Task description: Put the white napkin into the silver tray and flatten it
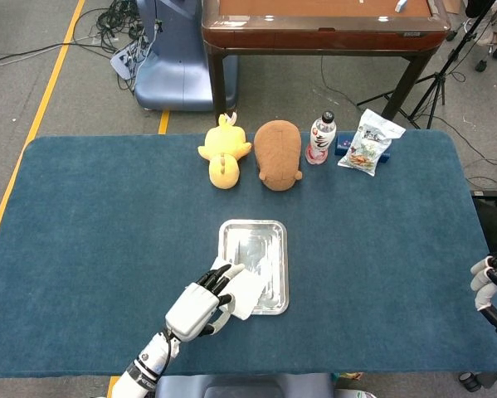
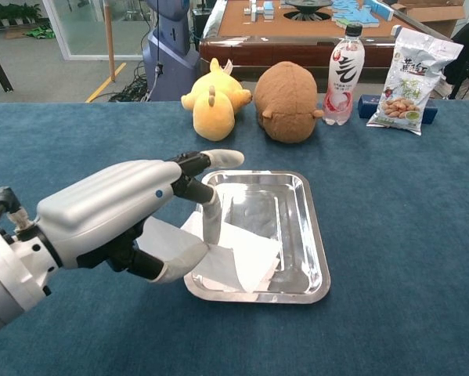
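My left hand (image 2: 132, 219) (image 1: 200, 305) pinches the white napkin (image 2: 238, 254) (image 1: 244, 289) between thumb and a finger at the near left corner of the silver tray (image 2: 295, 196) (image 1: 255, 234). About half of the napkin lies over the tray's near left rim and floor; the rest is held up in my hand's grip. The napkin is creased, not flat. My right hand (image 1: 495, 290) shows only at the right edge of the head view, far from the tray, fingers curled, holding nothing.
Along the far side stand a yellow plush (image 2: 213, 98), a brown plush (image 2: 287, 100), a drink bottle (image 2: 342, 74) and a snack bag (image 2: 414, 72). Blue cloth (image 1: 107, 224) covers the table. A wooden table (image 1: 323, 25) stands beyond it.
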Robot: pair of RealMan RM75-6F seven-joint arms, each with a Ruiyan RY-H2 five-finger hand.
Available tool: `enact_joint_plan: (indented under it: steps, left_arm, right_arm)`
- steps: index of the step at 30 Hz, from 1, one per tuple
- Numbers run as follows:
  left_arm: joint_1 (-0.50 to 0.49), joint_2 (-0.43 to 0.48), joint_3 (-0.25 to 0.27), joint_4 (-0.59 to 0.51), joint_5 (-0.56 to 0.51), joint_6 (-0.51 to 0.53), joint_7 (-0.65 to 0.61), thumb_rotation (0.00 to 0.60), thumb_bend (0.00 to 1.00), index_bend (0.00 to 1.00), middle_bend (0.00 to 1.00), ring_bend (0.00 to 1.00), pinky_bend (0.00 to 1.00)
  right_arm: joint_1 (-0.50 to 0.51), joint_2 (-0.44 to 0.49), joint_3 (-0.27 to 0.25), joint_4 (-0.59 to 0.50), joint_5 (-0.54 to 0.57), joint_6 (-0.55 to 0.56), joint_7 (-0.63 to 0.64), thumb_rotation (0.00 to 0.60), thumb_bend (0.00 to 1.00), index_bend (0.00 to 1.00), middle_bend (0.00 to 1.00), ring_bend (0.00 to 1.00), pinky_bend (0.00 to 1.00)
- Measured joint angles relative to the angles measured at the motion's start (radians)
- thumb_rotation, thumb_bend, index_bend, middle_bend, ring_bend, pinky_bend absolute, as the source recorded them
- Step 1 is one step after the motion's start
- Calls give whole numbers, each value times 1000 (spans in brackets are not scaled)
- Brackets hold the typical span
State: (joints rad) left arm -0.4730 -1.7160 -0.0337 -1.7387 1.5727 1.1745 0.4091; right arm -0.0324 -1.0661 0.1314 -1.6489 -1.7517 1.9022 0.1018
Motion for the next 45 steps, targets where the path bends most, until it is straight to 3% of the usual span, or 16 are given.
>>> enact_joint_plan:
  steps: [11,24,36,45]
  left_arm:
    - [-12,-30,-16,37,16,25,21,600,568,687,59,0,132]
    - [0,-98,-40,40,-40,58,124,600,568,689,59,0,132]
    - [-1,-132,-82,63,-91,81,133,600,568,692,62,0,132]
    - [2,-175,-114,128,-57,160,108,600,568,697,82,0,132]
  right_arm:
    - [-3,1,1,-2,-7,10,1,600,401,693,558,376,459]
    - [-8,2,3,-5,-16,26,5,600,401,693,558,376,458]
    - [-11,5,5,-7,-16,31,9,600,401,692,558,376,459]
    - [-11,5,7,-7,-17,35,14,600,401,692,558,376,459]
